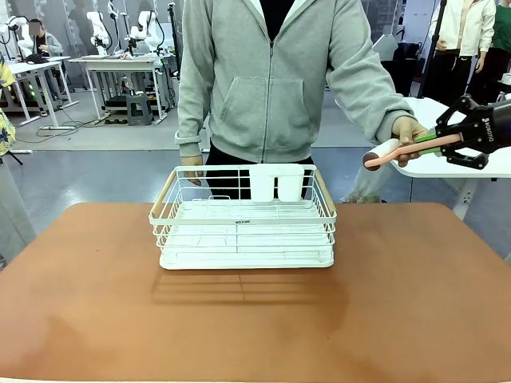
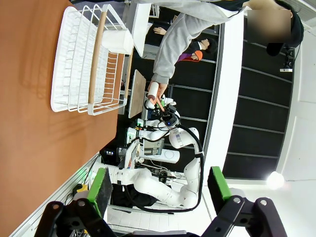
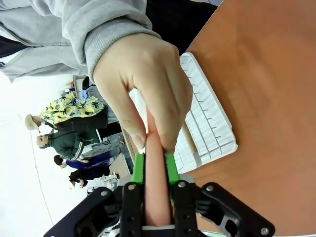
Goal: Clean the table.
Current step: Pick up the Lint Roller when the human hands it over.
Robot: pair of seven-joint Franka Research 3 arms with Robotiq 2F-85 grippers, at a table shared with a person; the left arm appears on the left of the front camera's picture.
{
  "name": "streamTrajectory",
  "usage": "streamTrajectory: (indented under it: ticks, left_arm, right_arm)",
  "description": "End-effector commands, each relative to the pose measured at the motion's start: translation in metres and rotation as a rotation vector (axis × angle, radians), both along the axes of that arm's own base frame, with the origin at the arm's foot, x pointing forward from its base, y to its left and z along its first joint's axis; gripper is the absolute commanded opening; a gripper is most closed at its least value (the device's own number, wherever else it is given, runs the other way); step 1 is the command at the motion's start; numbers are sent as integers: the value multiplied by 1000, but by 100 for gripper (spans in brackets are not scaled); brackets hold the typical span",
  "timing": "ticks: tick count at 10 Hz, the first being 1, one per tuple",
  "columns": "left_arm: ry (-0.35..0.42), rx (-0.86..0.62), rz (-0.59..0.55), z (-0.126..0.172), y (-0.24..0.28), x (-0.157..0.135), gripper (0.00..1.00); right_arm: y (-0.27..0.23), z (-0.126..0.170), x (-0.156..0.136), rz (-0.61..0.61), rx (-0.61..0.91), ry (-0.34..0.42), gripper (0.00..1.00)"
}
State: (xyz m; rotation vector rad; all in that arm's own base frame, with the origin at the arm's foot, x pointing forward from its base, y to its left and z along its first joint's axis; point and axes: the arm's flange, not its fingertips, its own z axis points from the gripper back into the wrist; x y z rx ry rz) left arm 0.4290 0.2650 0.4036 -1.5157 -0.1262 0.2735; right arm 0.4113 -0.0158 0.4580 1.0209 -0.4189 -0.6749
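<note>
1. Front view: the table [image 1: 415, 303] with the reddish-brown top spans the whole lower part of the picture. A white wire rack [image 1: 243, 231] stands on it around the middle, with two white cups [image 1: 277, 183] at its far side.
2. Front view: a person in a grey hoodie [image 1: 271, 80] stands at the far edge. One hand [image 1: 190, 163] is down by the rack's far left corner. The other hand [image 1: 407, 132] holds a roller [image 1: 382, 154] with a pink handle and a white head, out beyond the table's far right corner.
3. Front view: the right gripper [image 1: 429, 144] comes in from the right edge, its green pads pressed onto the pink handle just beside the person's fingers.
4. Left wrist view: the left gripper [image 2: 159, 183] has its two green-padded fingers spread wide with nothing between them. The table [image 2: 29, 128] runs up the left side with the rack [image 2: 89, 59] on it. Farther off, the person's hand [image 2: 157, 89] and the other arm meet at the roller [image 2: 152, 93].
5. Right wrist view: the right gripper [image 3: 155, 165] pinches the roller's pink handle [image 3: 157, 187] between both pads. The person's hand [image 3: 143, 84] grasps the same handle just above the fingertips, thumb and fingers wrapped round it.
6. Right wrist view: behind the hand, the rack [image 3: 207, 133] sits on the table [image 3: 266, 98], which fills the right side.
</note>
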Motion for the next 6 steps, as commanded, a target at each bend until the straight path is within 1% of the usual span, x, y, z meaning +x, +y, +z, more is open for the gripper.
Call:
streamTrajectory:
  ticks: [1, 3, 4, 6]
  left_arm:
    - [-7, 4, -11, 1, 1, -5, 100]
    - [-7, 4, -11, 1, 1, -5, 100]
    - [-7, 4, -11, 1, 1, -5, 100]
    - [-7, 4, -11, 1, 1, -5, 100]
  right_arm:
    - [1, -4, 2, 7, 21, -35, 0]
    - [-8, -5, -6, -7, 30, -32, 0]
    - [-1, 0, 0, -1, 4, 0, 0]
    - [-1, 0, 0, -1, 4, 0, 0]
